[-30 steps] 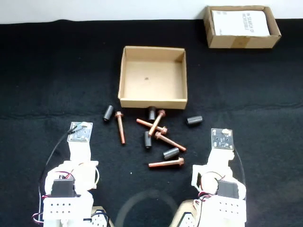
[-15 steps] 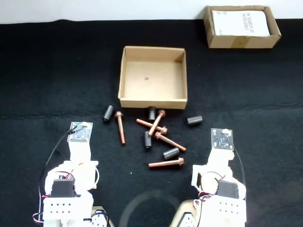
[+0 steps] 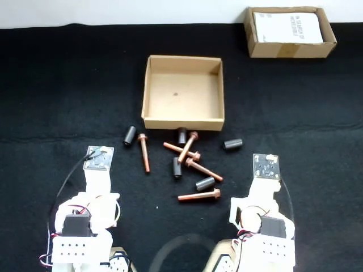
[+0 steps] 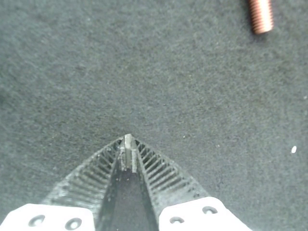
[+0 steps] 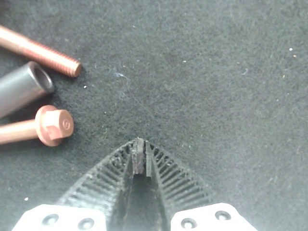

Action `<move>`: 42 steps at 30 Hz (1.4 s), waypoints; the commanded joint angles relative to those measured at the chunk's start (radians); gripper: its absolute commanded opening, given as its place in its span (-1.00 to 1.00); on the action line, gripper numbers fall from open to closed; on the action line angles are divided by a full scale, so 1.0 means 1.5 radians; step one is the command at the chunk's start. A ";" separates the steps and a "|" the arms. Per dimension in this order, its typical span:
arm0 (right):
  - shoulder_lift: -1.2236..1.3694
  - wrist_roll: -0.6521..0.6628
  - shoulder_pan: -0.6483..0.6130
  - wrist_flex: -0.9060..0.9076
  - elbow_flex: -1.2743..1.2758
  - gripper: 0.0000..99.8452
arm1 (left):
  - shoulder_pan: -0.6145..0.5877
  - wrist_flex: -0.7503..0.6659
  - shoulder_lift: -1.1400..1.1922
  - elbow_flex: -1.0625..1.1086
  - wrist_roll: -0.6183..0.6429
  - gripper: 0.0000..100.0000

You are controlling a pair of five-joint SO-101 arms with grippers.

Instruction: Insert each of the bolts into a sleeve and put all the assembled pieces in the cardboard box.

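Bolt (image 4: 261,17) cut off at view edge; sleeve (image 3: 182,135) abuts cardboard box (image 3: 182,122).

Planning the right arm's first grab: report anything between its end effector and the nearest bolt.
Nothing visible: only bare cloth lies between the shut right end effector and the bolt; a sleeve lies beyond it.

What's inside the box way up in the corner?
A white sheet with print on it lies inside the corner box and covers nearly its whole floor. Anything under the sheet is hidden.
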 commanded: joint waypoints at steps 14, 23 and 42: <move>-0.001 0.005 0.013 0.009 0.031 -0.98 | 0.011 0.007 0.005 -0.009 -0.002 -0.98; -0.001 0.005 0.013 0.009 0.031 -0.98 | 0.013 0.007 0.005 -0.009 -0.003 -0.97; -0.001 0.005 0.013 0.009 0.031 -0.98 | 0.010 -0.082 0.005 -0.080 0.000 -0.97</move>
